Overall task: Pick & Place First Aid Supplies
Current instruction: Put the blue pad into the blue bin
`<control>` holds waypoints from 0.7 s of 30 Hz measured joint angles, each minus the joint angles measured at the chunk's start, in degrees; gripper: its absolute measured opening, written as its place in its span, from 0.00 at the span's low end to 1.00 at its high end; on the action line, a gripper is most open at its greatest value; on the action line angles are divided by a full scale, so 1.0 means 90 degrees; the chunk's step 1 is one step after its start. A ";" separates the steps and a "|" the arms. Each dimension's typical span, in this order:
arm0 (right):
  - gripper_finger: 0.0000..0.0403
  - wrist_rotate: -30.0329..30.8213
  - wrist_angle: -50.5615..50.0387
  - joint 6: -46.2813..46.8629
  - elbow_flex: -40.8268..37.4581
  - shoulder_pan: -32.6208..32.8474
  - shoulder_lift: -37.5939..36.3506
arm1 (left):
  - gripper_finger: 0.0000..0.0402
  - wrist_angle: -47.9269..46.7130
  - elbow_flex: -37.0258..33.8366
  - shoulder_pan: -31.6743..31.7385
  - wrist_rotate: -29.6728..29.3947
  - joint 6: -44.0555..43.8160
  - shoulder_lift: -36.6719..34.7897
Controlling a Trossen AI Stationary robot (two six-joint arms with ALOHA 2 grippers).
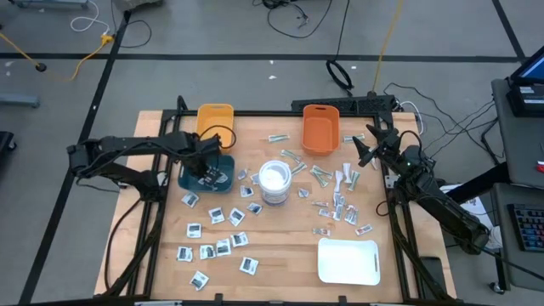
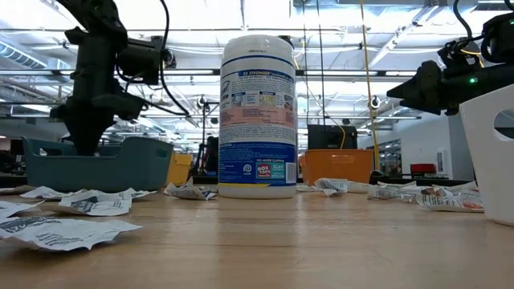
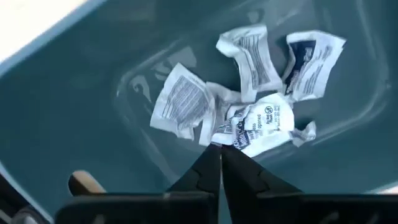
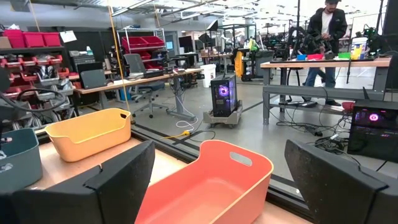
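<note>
**Left gripper over the teal bin, fingers together**

Landmark: the white wipes canister (image 1: 274,181) at the table's centre.

Nearest the front edge, right of the canister, lies a white tray (image 1: 348,260). Loose packets (image 1: 223,246) lie scattered in front of the canister and to both its sides, flat, white with dark print.

Left of the canister sits the teal bin (image 1: 189,177). The left gripper (image 3: 220,154) hangs inside it, fingers closed on a white packet, just above several crumpled white packets (image 3: 258,121).

Behind the canister stand the yellow bin (image 1: 215,121) and orange bin (image 1: 320,127). The right gripper (image 1: 367,146) hovers right of the orange bin, fingers spread wide, holding nothing.
</note>
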 joint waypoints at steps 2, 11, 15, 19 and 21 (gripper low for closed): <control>0.89 0.0000 0.0000 -0.0001 0.0000 0.0000 0.0000 | 0.12 0.0002 0.0000 0.0000 0.0067 -0.0013 -0.0002; 0.89 0.0000 -0.0001 0.0000 0.0000 -0.0002 -0.0001 | 0.49 -0.0323 0.0407 0.0021 0.0247 -0.0034 -0.0002; 0.89 0.0000 -0.0001 -0.0001 0.0000 0.0000 -0.0002 | 0.56 -0.0671 0.0936 0.0097 0.0038 0.0120 0.0092; 0.89 0.0000 -0.0001 -0.0002 0.0000 0.0000 -0.0002 | 0.57 -0.1171 0.1494 0.0121 -0.0204 0.0203 0.0473; 0.89 0.0000 -0.0001 0.0000 0.0000 -0.0001 -0.0001 | 0.55 -0.1466 0.1789 0.0129 -0.0255 0.0297 0.0745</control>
